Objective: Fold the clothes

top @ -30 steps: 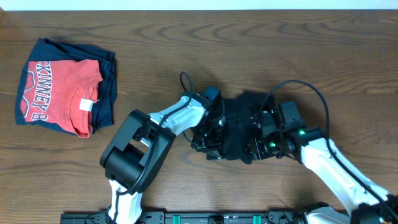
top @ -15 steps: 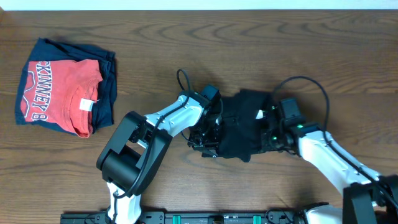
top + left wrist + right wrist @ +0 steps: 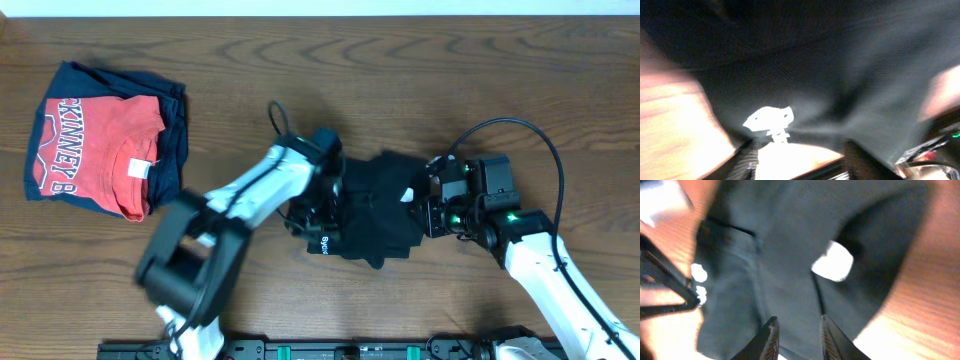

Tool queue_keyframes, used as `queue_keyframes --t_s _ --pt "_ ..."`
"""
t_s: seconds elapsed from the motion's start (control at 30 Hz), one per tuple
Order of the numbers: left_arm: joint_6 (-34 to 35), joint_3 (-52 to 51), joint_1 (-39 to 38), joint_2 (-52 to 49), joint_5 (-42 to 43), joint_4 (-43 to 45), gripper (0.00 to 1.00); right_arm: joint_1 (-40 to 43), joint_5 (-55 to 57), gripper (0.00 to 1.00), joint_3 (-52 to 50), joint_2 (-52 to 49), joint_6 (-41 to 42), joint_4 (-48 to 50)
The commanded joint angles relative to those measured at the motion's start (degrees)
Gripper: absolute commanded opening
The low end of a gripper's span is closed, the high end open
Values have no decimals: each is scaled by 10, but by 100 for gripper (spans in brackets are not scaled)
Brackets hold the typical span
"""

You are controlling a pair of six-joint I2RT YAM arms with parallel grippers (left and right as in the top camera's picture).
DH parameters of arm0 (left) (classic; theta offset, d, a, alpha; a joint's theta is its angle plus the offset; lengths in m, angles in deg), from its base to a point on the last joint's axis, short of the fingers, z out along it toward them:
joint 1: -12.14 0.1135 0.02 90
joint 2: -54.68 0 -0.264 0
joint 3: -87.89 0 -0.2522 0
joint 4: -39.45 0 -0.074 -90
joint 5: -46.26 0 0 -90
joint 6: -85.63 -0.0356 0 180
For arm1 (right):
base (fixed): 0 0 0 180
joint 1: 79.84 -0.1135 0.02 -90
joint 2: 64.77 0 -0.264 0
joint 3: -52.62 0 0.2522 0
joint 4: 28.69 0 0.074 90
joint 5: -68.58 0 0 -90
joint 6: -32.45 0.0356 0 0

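The clothes, one black shirt (image 3: 375, 205), lie bunched into a small heap at the table's middle. My left gripper (image 3: 322, 238) stands at the heap's left edge. In the left wrist view it (image 3: 800, 147) is open, with bare table between its fingers and the shirt (image 3: 840, 75) just ahead, a small white mark (image 3: 769, 120) showing on the cloth. My right gripper (image 3: 426, 205) is at the heap's right edge. Its jaws (image 3: 798, 320) stand a little apart over the dark fabric (image 3: 790, 255), gripping nothing that I can see.
A red T-shirt (image 3: 95, 140) with white letters lies on a folded navy garment (image 3: 172, 150) at the far left. Brown wooden table (image 3: 400, 80) surrounds the heap. A black rail (image 3: 330, 350) runs along the front edge.
The left gripper has opened and let go of the shirt's left edge. The right gripper partly closed its jaws, rose a little and moved toward the far side. The heap shifted slightly left.
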Motion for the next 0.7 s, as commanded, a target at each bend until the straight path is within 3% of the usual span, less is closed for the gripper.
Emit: queue_keyframes --t_s 0.0,0.1,0.23,0.33,0.4,0.67 --pt "-21 29 37 82 -37 14 65 -3 -52 20 9 0 4 9" --pt "-21 28 70 115 -71 24 63 -12 -50 19 9 -13 5 28" --pt "-23 17 85 112 -57 35 29 -12 8 12 9 -41 28 52" --pt "-26 -12 70 98 -27 64 13 -7 52 11 9 -50 45 56" --pt "-24 -40 54 84 16 97 7 0 53 12 9 -47 45 60" --pt "130 -132 18 7 8 172 6 17 36 13 14 -35 56 66"
